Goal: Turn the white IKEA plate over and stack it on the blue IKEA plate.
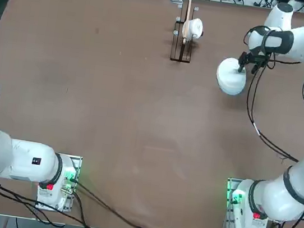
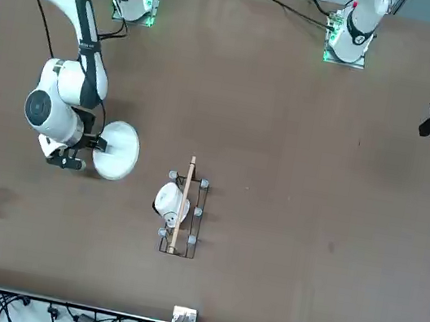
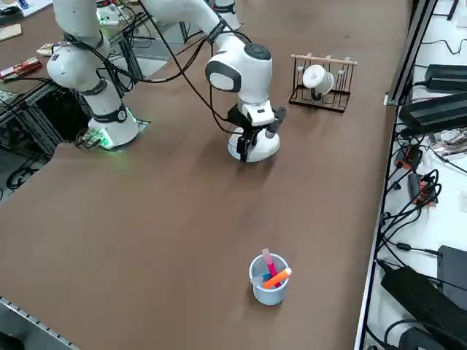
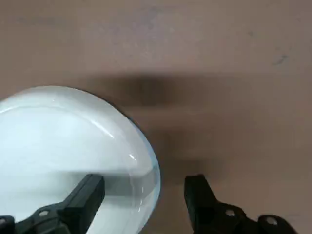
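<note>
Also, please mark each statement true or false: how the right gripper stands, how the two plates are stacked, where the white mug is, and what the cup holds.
1. The right gripper is open at the plates. True.
2. The light-blue plate lies on top of the white plate. False: the white plate is on top, and a pale blue edge shows beneath it.
3. The white mug is in the wire rack. True.
4. The cup has no markers in it. False: an orange marker and a pink one stand in it.
</note>
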Available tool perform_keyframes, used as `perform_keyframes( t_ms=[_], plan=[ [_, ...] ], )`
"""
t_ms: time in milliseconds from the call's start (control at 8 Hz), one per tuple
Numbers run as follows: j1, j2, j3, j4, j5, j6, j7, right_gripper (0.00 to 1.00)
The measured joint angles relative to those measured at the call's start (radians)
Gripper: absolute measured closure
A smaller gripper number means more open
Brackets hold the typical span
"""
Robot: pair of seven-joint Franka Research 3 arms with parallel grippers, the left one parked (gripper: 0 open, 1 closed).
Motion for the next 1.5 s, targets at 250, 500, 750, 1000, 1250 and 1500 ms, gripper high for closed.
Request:
perform_keyframes(
  t_ms=[250,500,750,1000,1250,1500],
  plan=[
    [-0.005,-0.005,-0.006,-0.014,0.000,-0.001,-0.001,0.00],
    [-0.006,-0.017,-0.012,-0.020,-0.001,-0.011,-0.012,0.00],
    [-0.007,-0.039,-0.024,-0.019,-0.001,-0.042,-0.025,0.00],
    [-0.009,-0.085,-0.030,0.022,-0.001,-0.132,-0.019,0.00],
    [-0.011,-0.164,-0.031,0.130,-0.001,-0.307,-0.001,0.00],
    [-0.017,-0.220,-0.031,0.302,-0.001,-0.551,0.001,0.00]
  ],
)
